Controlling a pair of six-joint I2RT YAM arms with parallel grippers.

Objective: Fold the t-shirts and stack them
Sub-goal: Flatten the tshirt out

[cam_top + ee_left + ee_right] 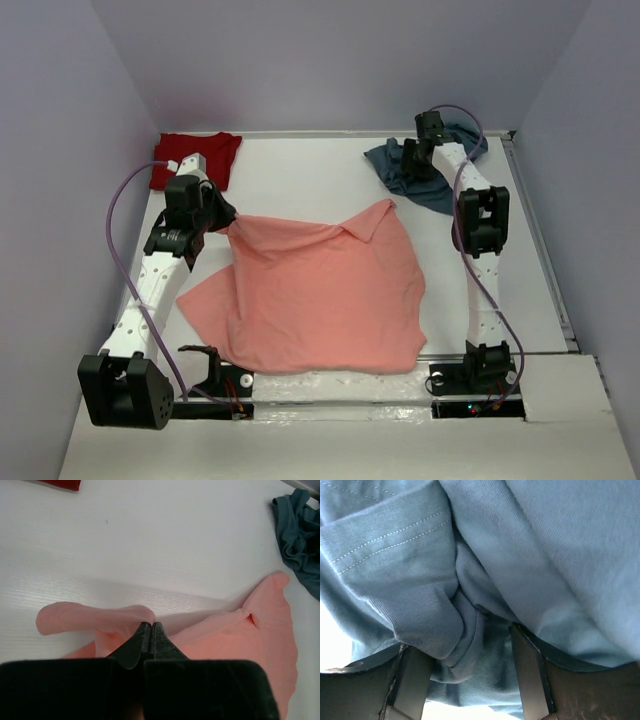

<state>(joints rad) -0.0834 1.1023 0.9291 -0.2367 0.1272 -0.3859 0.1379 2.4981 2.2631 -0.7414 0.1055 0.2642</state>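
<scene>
My left end effector [151,626] is clamped on the pink shirt [320,300] edge, mid-surface [300,175]. My right end effector [467,641] has its jaws apart, straddling a teal shirt [545,555] fold at the far right. The red shirt [195,155] lies far left.

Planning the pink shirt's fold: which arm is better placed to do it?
Left. The left gripper is shut on the salmon-pink shirt's edge; the right gripper is open at the teal-blue shirt, far right.

The salmon-pink shirt [310,290] is soft, matt cloth. The teal-blue shirt [545,555] shows a fine diagonal weave (pale stitching along its hem). The white table [150,540] looks smooth, faintly grained, with slight sheen. The left gripper [151,626] is matt black.
</scene>
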